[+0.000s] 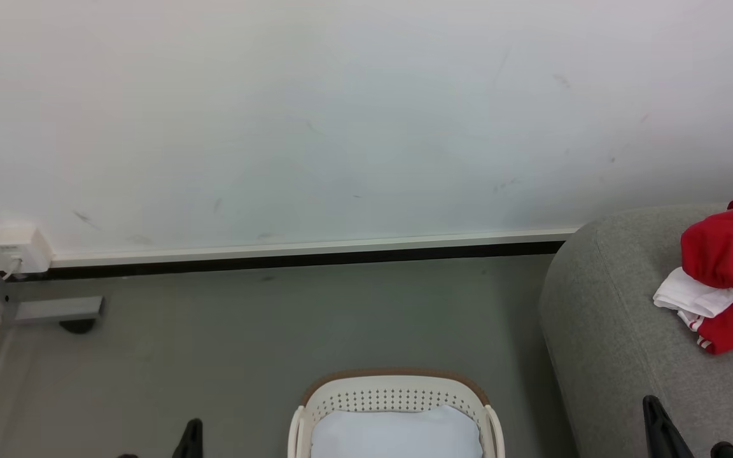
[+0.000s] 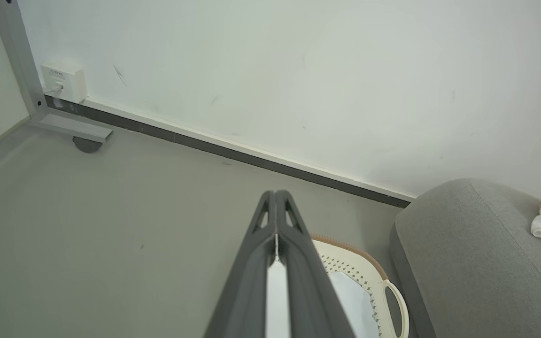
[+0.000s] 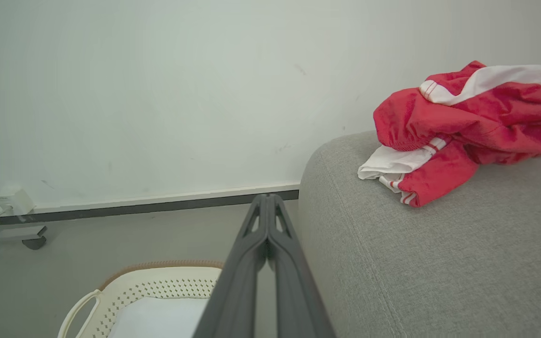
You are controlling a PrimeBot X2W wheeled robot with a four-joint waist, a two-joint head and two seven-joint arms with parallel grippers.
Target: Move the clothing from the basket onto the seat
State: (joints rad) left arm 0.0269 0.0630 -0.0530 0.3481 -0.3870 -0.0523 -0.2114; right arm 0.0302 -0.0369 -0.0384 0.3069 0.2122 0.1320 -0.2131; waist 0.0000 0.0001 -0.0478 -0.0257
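Observation:
The red and white clothing [image 1: 723, 273] lies heaped on the top of the grey seat [image 1: 608, 331] at the right; the right wrist view shows the clothing [image 3: 467, 122] resting on the seat [image 3: 416, 272]. The white basket [image 1: 395, 388] stands on the floor at the bottom centre, holding just a pale blue-white pad [image 1: 398, 436]. My left gripper [image 2: 275, 195] is shut with nothing in it, left of the basket [image 2: 369, 263]. My right gripper [image 3: 267, 199] is shut and empty, near the seat's left side.
A white wall with a dark baseboard runs behind everything. At the far left, a white socket box [image 1: 13, 245] and a metal frame foot [image 1: 55, 310] with a caster stand by the wall. Grey floor [image 1: 277, 331] stretches between wall and basket.

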